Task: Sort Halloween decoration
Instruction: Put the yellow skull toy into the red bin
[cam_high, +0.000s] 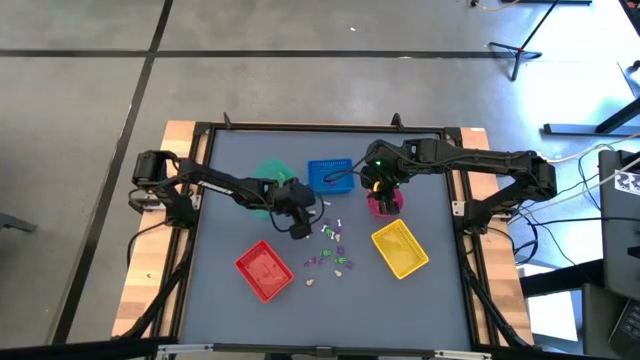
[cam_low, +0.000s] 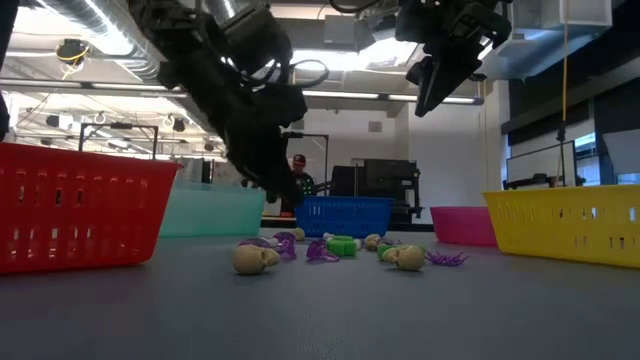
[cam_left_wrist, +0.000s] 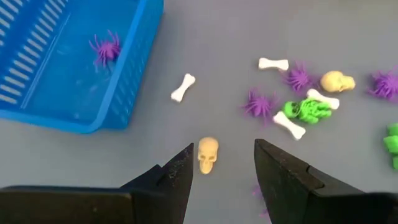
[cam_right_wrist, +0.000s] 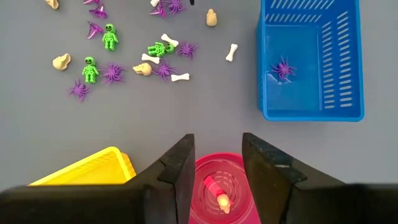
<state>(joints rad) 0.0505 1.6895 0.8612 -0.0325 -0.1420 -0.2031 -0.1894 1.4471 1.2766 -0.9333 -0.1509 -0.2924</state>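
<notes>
A: Our left gripper (cam_left_wrist: 221, 168) hangs with its fingers apart and nothing between them, directly above a cream skull (cam_left_wrist: 208, 154) that lies on the grey table (cam_left_wrist: 205, 43). In the high view that gripper (cam_high: 300, 229) sits just left of centre.

B: And our right gripper (cam_right_wrist: 216, 163) also has its fingers spread and empty. It hovers over the round pink bowl (cam_right_wrist: 222, 186), where we see a small pinkish piece (cam_right_wrist: 216, 191) lying inside. In the high view it (cam_high: 376, 188) is right of centre, at the bowl (cam_high: 386, 206).

A: Beyond the skull we see a white bone (cam_left_wrist: 183, 87), and past it the blue tray (cam_left_wrist: 68, 74) at the upper left of the left wrist picture, with one purple spider (cam_left_wrist: 106, 48) in it.

B: The rest of the Halloween decoration (cam_high: 334, 246) lies loose in the middle of the table, between the red tray (cam_high: 264, 271) at lower left and the yellow tray (cam_high: 400, 249) at lower right. We make out green skeletons (cam_right_wrist: 109, 35), more purple spiders, bones and skulls (cam_low: 254, 259).

A: The green tray (cam_high: 268, 176) sits left of the blue one, partly under our left arm.

B: In the low view, a person (cam_low: 299, 178) shows in the room behind the table.
</notes>
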